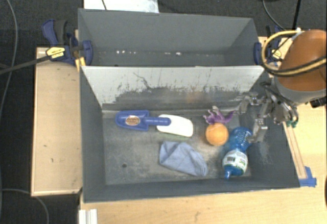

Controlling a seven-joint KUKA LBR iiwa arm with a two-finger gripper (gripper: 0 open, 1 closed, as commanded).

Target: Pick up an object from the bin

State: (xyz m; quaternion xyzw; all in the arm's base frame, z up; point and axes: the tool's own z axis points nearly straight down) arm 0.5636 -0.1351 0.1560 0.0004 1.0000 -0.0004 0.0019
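My gripper hangs at the right side of the bin, open, with nothing between its fingers. Just below it and slightly left lies a blue plastic bottle with a white label, its base end pointing up toward the lower finger. An orange ball rests to the left of the bottle. A small purple toy lies just behind the ball, close to the upper fingertip.
A blue-handled brush with a white head lies across the middle left of the bin. In front of it sits a crumpled blue cloth. The arm with its orange cover and cables comes in over the right rim.
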